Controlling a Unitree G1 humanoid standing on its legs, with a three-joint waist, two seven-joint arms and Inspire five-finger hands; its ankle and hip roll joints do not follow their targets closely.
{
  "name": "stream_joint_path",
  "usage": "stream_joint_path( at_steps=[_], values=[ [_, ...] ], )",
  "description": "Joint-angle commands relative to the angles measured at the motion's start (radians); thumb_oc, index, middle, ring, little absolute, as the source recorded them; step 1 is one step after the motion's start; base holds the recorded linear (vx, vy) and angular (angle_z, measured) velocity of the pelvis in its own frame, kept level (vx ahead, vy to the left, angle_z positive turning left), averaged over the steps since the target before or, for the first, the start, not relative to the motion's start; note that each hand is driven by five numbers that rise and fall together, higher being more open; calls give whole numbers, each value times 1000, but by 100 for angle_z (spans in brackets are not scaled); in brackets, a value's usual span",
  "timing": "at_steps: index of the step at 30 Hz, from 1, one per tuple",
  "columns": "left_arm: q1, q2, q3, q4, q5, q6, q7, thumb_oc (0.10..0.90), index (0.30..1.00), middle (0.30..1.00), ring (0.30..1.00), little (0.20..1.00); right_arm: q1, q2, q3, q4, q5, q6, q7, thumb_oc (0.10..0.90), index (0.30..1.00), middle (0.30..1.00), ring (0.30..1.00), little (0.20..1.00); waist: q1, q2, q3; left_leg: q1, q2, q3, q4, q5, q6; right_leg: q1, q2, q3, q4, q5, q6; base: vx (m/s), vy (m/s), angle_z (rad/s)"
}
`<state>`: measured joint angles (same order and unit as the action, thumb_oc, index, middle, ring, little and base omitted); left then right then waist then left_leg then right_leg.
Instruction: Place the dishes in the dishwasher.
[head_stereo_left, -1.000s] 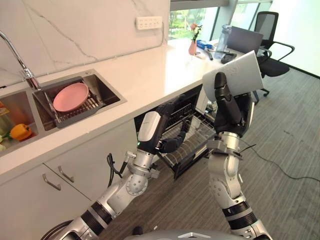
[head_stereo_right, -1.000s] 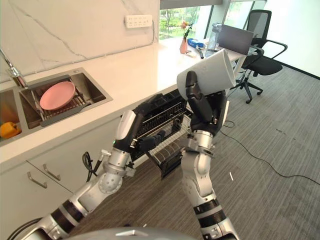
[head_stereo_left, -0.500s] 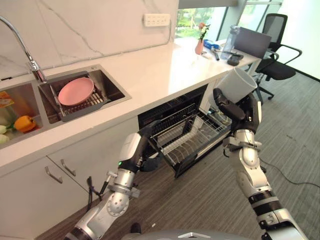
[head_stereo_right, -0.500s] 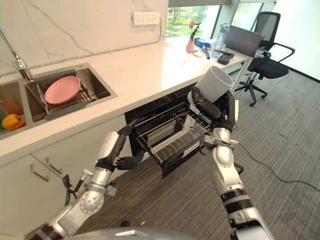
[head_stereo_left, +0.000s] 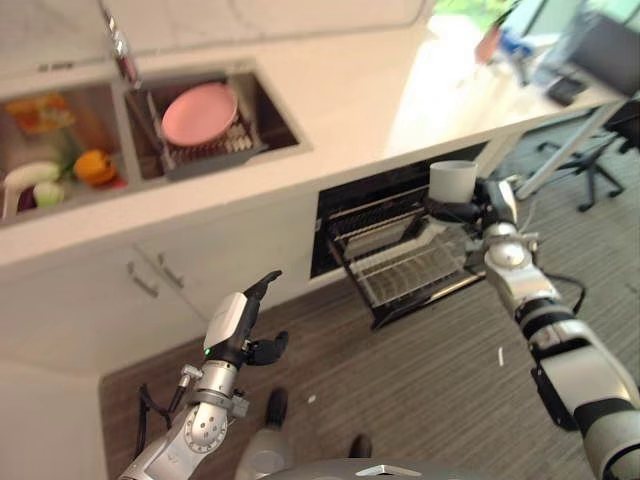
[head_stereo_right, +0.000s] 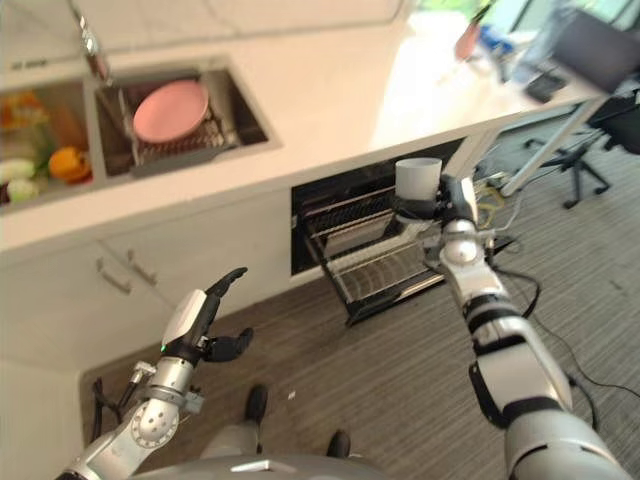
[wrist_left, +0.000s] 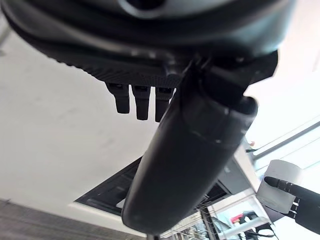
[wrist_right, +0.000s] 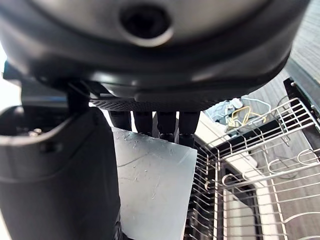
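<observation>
Overhead, smooth cylindrical cup in right robot hand, wire dishwasher rack beneath; left robot hand loosely spread

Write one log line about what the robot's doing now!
right hand: holding upright white cylindrical cup over pulled-out wire dishwasher rack | left hand: open, idle | pink round plate: in sink

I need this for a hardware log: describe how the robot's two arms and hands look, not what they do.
Both arms are silver-grey metal segments joined by black ribbed bands. The left hand is dark with a pale grey back plate and a small green light near its wrist. The right hand is dark too, behind a rounded silver wrist joint. Close up, the fingers are black and blocky.
</observation>
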<state>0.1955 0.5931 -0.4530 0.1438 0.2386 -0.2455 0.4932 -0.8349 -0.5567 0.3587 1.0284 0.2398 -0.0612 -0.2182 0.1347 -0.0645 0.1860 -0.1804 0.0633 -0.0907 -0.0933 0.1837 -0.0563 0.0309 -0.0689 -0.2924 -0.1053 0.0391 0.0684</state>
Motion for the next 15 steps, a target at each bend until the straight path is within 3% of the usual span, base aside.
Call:
stream_joint_path(
  at_steps=[1, 7, 9, 15],
  values=[
    [-70, 6, -2, -53, -34, -87, 13, 800, 900, 900, 900, 900, -114, -79, 11, 3, -62, -69, 45, 400, 300, 300, 300, 300, 27, 8, -29, 67, 8, 18, 6, -84, -71, 7, -47, -46, 20, -25, 52, -68, 10, 33],
    [-62, 13, 14, -45, -51, -94, -1, 800, 900, 900, 900, 900, -175, -46, 28, 192, -86, -61, 79, 400, 300, 300, 300, 300, 52, 19, 31, -4, 0, -12, 6, -59, -76, -48, -51, -73, 23, -15, 54, -39, 3, 28],
    [-57, 22, 12, -48, -56, -97, -17, 800, 900, 900, 900, 900, -187, -26, 12, 285, -80, -63, 82, 400, 300, 300, 300, 300, 73, 35, 60, -39, -4, -18, 6, -49, -79, -78, -55, -79, 24, -11, 54, -49, 20, 3],
    [-66, 26, 9, -47, -64, -92, -37, 800, 900, 900, 900, 900, -193, -10, -40, 382, -60, -72, 61, 400, 300, 300, 300, 300, 96, 55, 92, -71, -14, -29, 6, -46, -74, -111, -61, -75, 25, -10, 54, -6, 8, 6]
  ],
)
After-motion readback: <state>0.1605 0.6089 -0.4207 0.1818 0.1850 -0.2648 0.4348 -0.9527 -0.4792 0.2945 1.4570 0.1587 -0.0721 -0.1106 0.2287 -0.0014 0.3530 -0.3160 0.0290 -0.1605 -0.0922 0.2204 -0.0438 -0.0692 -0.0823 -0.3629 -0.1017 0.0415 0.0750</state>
